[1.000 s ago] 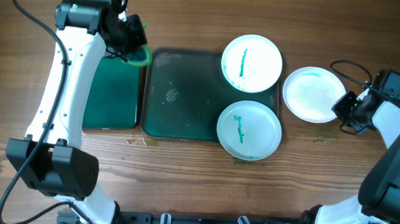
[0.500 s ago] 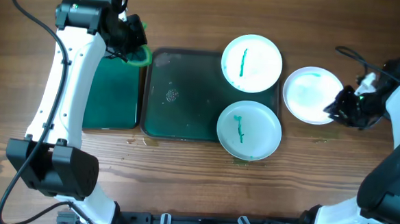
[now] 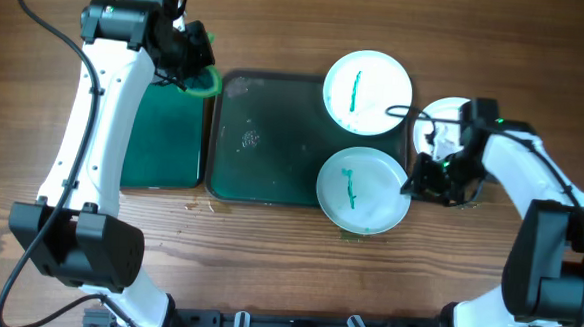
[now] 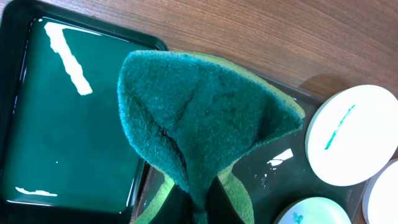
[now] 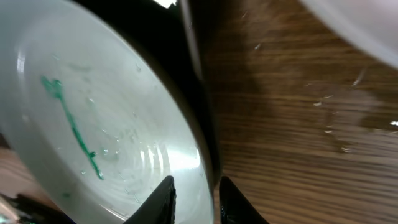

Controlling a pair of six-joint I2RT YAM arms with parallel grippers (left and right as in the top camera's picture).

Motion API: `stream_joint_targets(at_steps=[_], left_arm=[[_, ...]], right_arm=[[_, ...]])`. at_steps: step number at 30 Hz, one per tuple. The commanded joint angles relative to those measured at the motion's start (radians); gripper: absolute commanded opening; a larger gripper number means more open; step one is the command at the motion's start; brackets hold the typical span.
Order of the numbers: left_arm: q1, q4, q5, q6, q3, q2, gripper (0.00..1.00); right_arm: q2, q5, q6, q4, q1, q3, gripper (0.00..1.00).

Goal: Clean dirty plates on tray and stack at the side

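three plates (image 3: pixel 367 89), two trays (image 3: pixel 261 172), one cloth (image 4: pixel 199 118) pinched in left hand (image 4: pixel 200 200); right hand (image 5: pixel 196 190) parted.

Glossy tray (image 3: pixel 271 172); soft fluffy cloth (image 4: pixel 199 106); matt wood table (image 3: pixel 267 252).

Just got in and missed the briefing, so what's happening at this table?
The left gripper pinches a green cloth above the left edge of the dark tray. The right gripper sits open at the rim of the near plate, which is streaked green. The far plate on the tray is streaked too. A third plate lies on the table beside the tray.
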Motion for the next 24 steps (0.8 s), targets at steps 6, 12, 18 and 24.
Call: stream_joint_targets(at_steps=[6,12,18,24], left_arm=[[0.001,0.003,0.009,0.012,0.0,0.003,0.04],[0.001,0.003,0.009,0.012,0.0,0.003,0.04],[0.001,0.003,0.009,0.012,0.0,0.003,0.04],[0.001,-0.001,0.009,0.012,0.0,0.003,0.04]], right_arm=[[-0.014,0.026,0.052,0.035,0.049,-0.036,0.04],[-0.016,0.017,0.059,-0.004,0.05,-0.03,0.04],[-0.022,-0.105,0.116,0.03,0.156,0.017,0.04],[-0.022,-0.027,0.438,0.27,0.344,0.038,0.04]])
